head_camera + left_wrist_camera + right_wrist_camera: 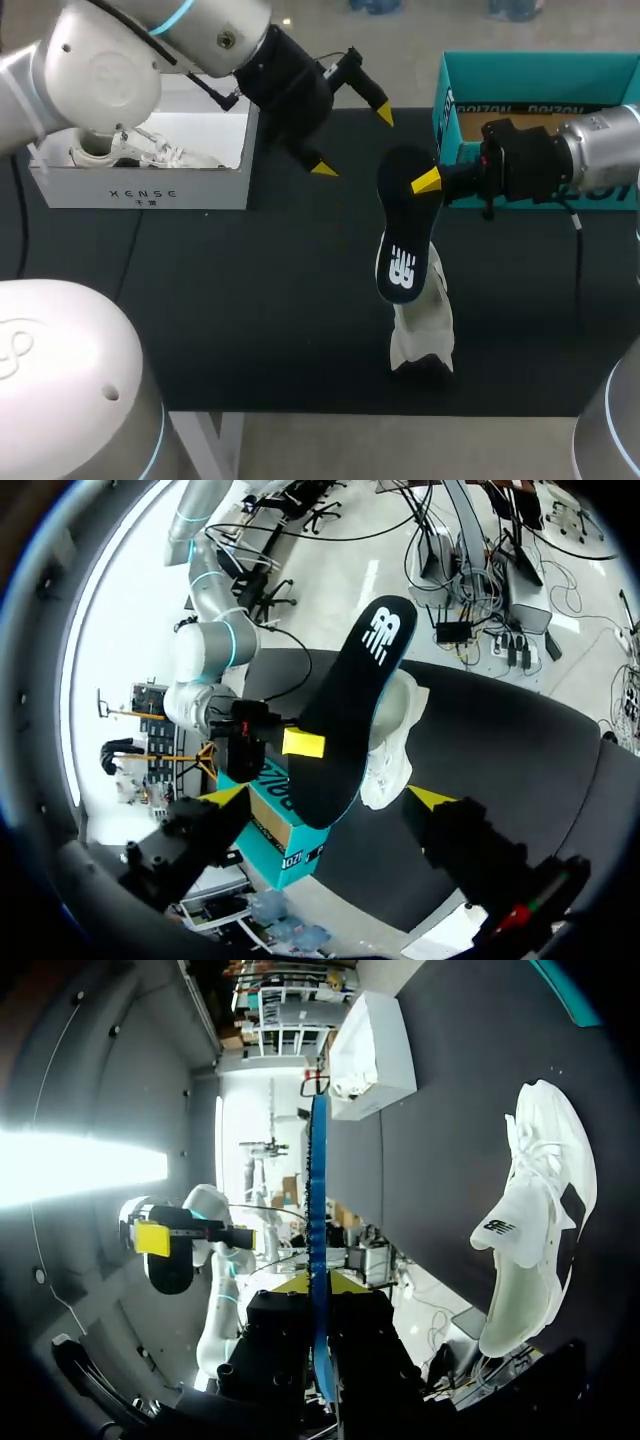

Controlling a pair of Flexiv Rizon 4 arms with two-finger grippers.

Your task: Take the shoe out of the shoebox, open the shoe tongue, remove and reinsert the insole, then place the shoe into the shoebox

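Note:
My right gripper [430, 182] is shut on the toe end of a black insole [404, 235], which hangs in the air with its heel down over the table. In the right wrist view the insole [318, 1220] stands edge-on, pinched between the gripper's [318, 1285] fingers. A white shoe [421, 328] lies on the black table below the insole, also seen beside it in the right wrist view [535, 1210]. My left gripper [353, 140] hangs open to the left of the insole, apart from it. Its [328, 798] fingers frame the insole [350, 715] and the shoe [395, 742] farther ahead.
The teal shoebox [540, 68] stands open at the back right, behind my right arm. A white box [140, 185] holding another white shoe [130, 150] sits at the back left, under my left arm. The black table mat [250, 320] reaches to the front edge.

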